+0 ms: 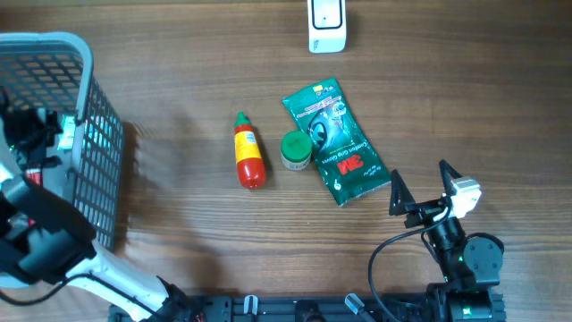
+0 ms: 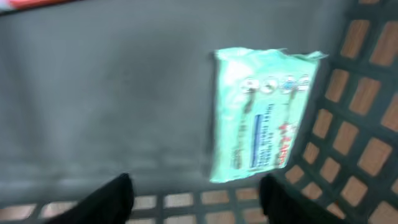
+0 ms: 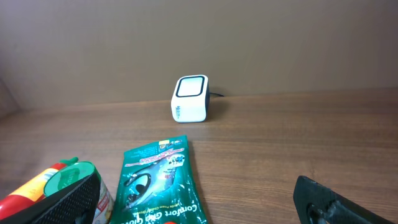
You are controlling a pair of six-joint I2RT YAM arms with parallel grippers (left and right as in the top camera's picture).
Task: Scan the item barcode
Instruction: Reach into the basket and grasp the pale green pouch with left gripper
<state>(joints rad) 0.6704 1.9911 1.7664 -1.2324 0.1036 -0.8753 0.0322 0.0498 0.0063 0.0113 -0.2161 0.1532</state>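
**Packet lying just ahead of the left claw, inside the basket**

The left claw [image 2: 196, 190] is being moved well above the basket [image 1: 98, 170] floor, its two dark fingers standing apart with nothing between them. A pale green packet [image 2: 261, 112] is being shown lying flat on the basket floor just ahead of that claw and a little to its right, not yet between the fingers. Its long axis is running away from the claw, roughly in line with the reach, so the short width is being offered across the jaws. That is judged to be the relation on which the pickup is turning. (The print is blurred, and no barcode is being made out.)

The right claw [image 1: 418, 170] is being held wide and empty over the tabletop [image 1: 179, 233], near a corner of the dark green glove packet [image 1: 338, 143], with the green-lidded jar [image 1: 296, 150] and the red sauce bottle [image 1: 248, 152] lying beyond it. The scanner [image 1: 327, 22] is standing at the far edge, well apart from the basket and nearer the right arm than the left. If the basket packet is the item being scanned, a long carry across the tabletop is being asked of the left arm.
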